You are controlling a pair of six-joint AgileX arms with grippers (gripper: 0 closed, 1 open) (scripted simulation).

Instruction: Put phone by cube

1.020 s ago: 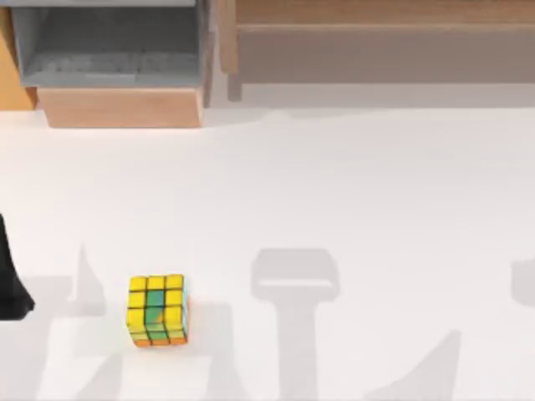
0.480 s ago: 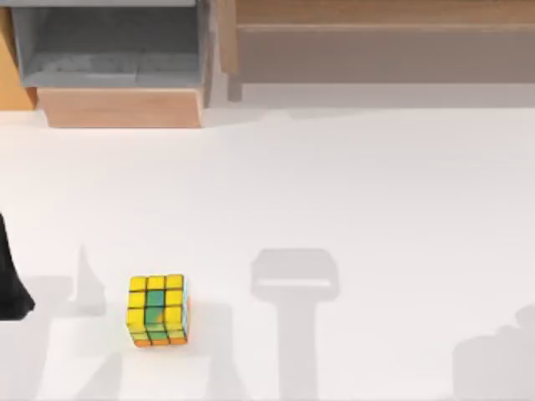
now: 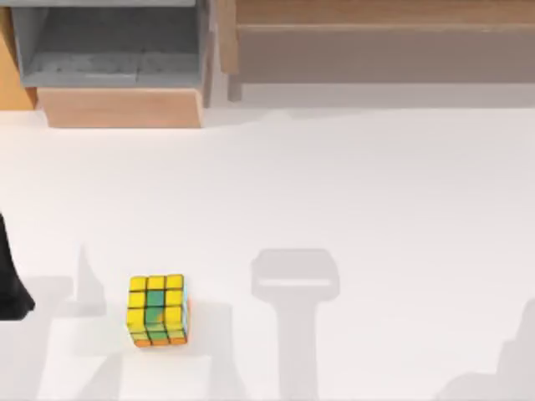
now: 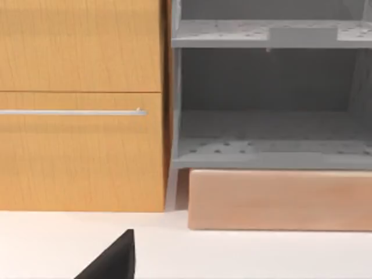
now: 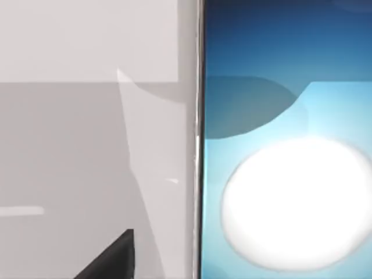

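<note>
While close under right wrist, phone [image 5: 285, 139]; cube [image 3: 156, 310] front-left.

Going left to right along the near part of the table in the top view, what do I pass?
Left arm at the left edge → cube → a bare stretch of table carrying only grey shadows out to the right edge.
</note>
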